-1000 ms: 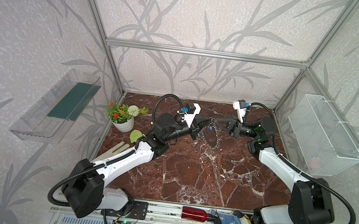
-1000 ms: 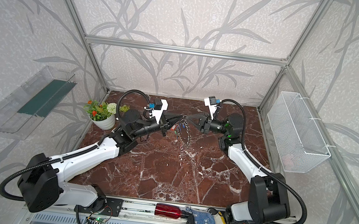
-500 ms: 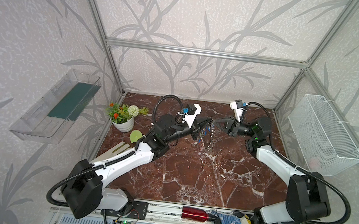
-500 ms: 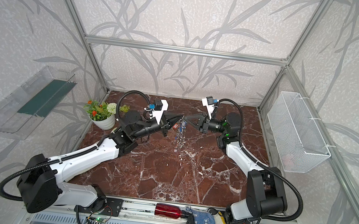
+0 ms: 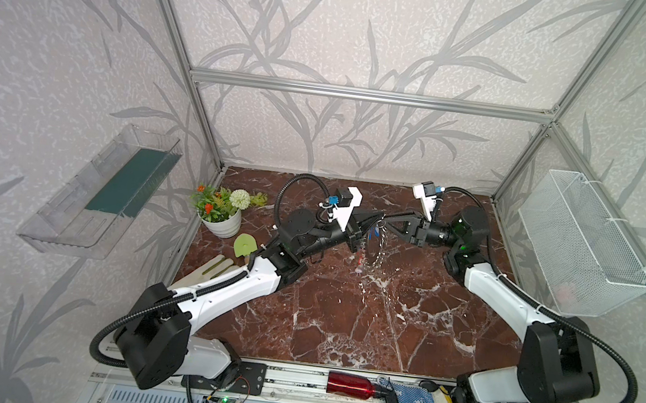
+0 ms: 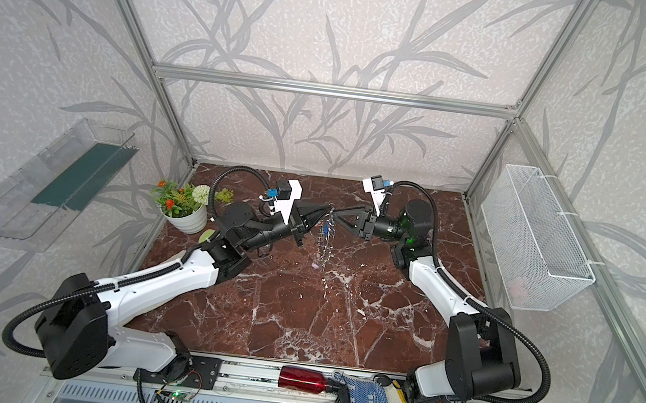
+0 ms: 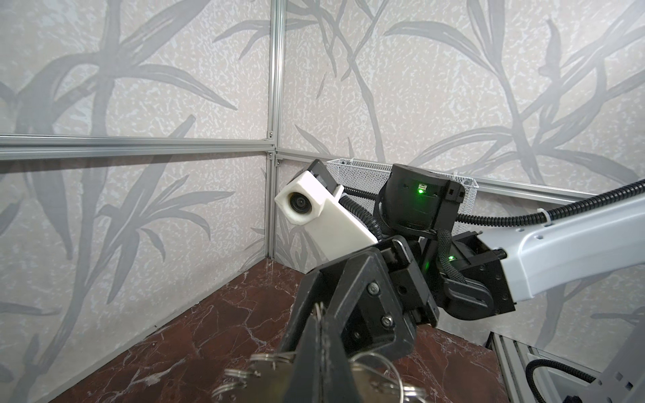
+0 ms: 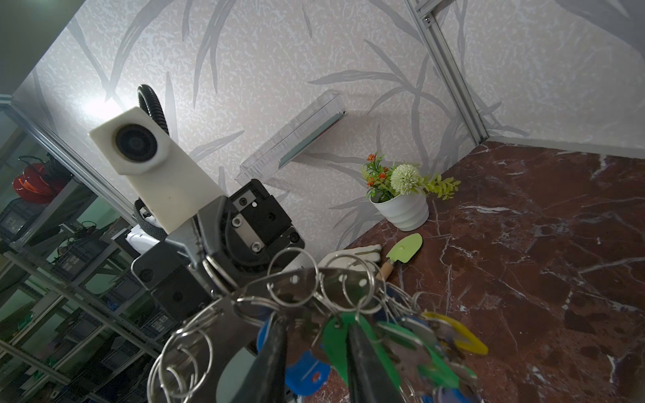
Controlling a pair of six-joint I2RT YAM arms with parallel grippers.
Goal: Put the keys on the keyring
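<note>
The keyring, a flat grey plate fringed with split rings, hangs above the marble floor between both arms in both top views. My left gripper is shut on its upper edge, its tips pinching a small ring over the plate. My right gripper faces it tip to tip. In the right wrist view its fingers stand apart, so my right gripper is open around the hanging keys. A green tag, a blue tag and a yellow tag dangle from the keyring.
A white flower pot, a green trowel and a pale glove lie at the floor's left edge. A wire basket hangs on the right wall, a clear shelf on the left. A red bottle lies on the front rail.
The right gripper's jaws have come apart from shut. The right gripper and the hanging bunch have shifted slightly left. The left gripper keeps its grip.
</note>
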